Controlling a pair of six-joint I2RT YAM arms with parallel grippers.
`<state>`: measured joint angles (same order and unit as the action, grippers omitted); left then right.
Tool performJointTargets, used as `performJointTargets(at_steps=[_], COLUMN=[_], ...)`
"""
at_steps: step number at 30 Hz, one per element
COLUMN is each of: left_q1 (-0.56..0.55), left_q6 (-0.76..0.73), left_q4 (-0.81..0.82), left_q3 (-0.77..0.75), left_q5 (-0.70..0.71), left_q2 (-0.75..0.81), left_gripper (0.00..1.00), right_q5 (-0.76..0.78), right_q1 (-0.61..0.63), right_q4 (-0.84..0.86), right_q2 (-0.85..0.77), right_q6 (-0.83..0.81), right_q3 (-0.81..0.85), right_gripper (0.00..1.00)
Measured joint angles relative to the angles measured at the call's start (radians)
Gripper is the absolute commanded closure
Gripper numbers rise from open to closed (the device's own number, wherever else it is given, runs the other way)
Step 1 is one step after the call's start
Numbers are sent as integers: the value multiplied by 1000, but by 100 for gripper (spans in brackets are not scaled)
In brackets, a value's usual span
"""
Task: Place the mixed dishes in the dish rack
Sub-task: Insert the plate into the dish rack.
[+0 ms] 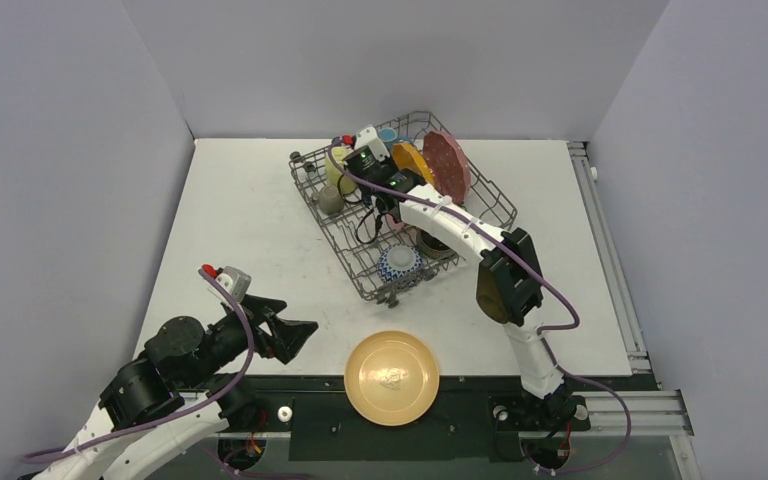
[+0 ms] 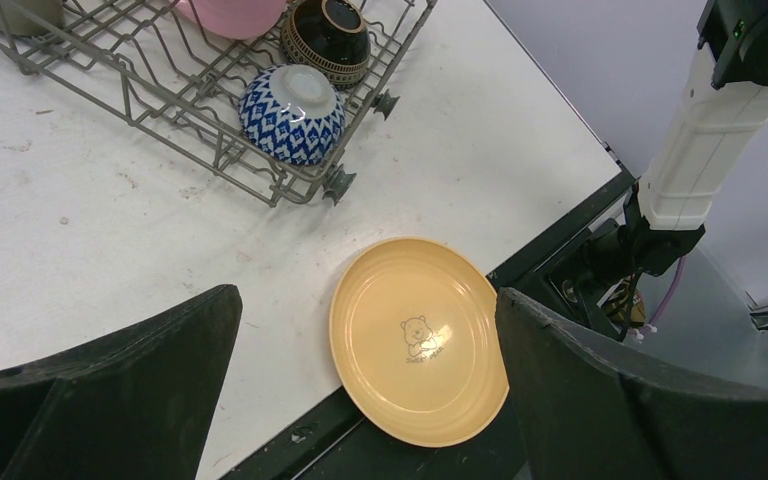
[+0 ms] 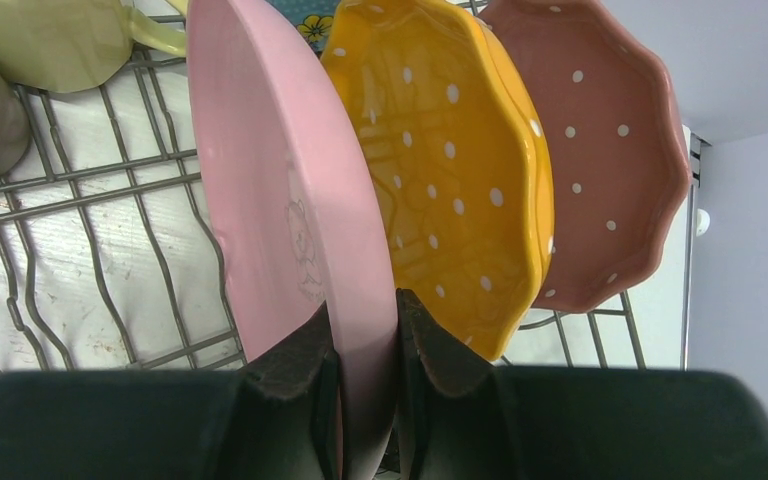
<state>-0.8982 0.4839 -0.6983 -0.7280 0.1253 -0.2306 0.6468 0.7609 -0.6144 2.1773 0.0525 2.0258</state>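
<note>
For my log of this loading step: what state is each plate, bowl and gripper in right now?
pink plate: on edge, gripped.
orange plate: upright in rack.
rose dotted plate: upright in rack.
tan plate: flat on table, face up.
blue bowl: upside down in rack.
right gripper: shut on pink plate.
left gripper: open, empty.

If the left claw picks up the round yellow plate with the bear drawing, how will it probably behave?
The round glossy yellow plate looks rigid, so it should not bend. Its shiny glaze may slip in a grip. It lies flat, partly past the edge of the white tabletop, so a push further out might tip it.
</note>
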Motion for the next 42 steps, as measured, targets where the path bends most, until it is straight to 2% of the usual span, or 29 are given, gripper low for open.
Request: performJointTargets(at_steps=[4, 8, 30, 37, 42], left_q1=[5, 6, 18, 19, 23], left_q6=[0, -1, -4, -7, -6], left_q4=[0, 0, 6, 6, 6], left_q3=[0, 0, 0, 3, 4], left_q5=[-2, -3, -10, -11, -10], left_q2=[0, 0, 0, 0, 0], left_gripper=[4, 4, 4, 4, 4], right_q5=[-2, -4, -29, -79, -98], right_q1=[0, -1, -1, 6, 16], right_q4=[3, 6, 20, 53, 69], right_q2=[13, 34, 33, -46, -132], right_q6=[-7, -4, 34, 58, 66], right_q3=[8, 8, -25, -107, -143], right_gripper=[76, 69, 49, 39, 38])
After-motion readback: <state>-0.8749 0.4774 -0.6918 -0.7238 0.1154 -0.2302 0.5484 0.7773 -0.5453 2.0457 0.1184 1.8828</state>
